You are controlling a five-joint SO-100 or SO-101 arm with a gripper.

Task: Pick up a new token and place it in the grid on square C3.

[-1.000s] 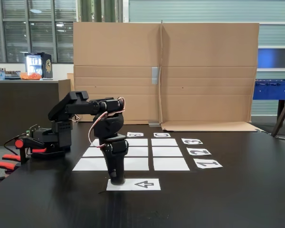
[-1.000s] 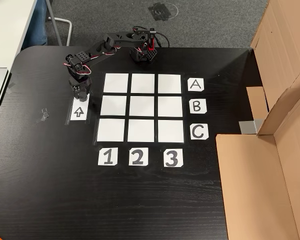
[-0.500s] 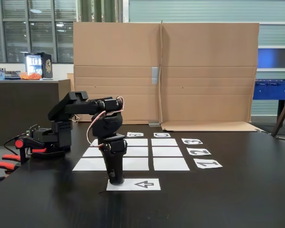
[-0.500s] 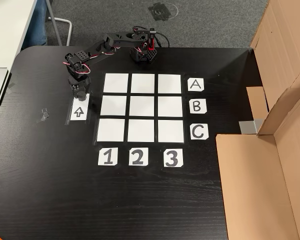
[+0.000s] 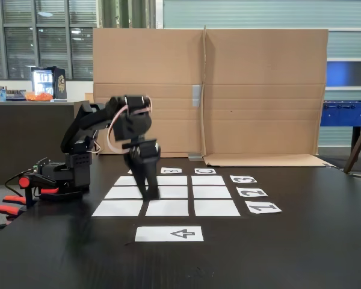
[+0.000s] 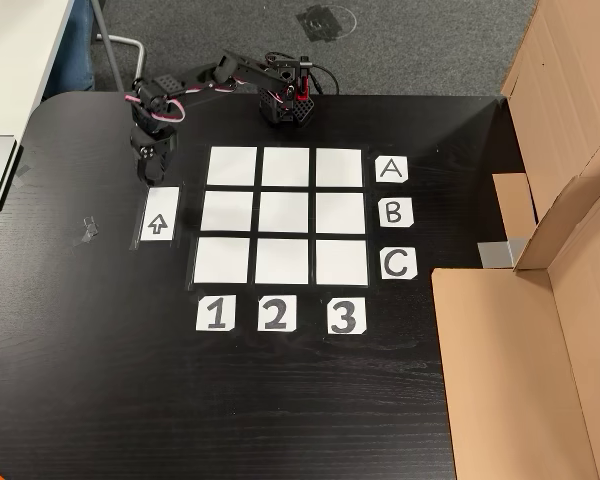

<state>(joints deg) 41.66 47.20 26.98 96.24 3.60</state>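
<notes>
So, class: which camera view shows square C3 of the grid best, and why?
The fixed view from above: square C3 lies flat and whole, where the "C" label row meets the "3" label column. The low side-on fixed view shows it foreshortened at the grid's far row, its labels hard to read.

The arm is bent at the elbow, its claw (image 5: 150, 194) (image 6: 146, 178) pointing downward, raised off the table.

A black table (image 6: 230, 400) carries a single white sheet with an arrow (image 6: 157, 216), which lies flat near its left side in the top-down fixed view. Large brown cardboard panels (image 5: 210, 90) stand upright at the far edge in the low fixed view. A blue foosball table (image 5: 348, 113) stands far right, behind them.
</notes>
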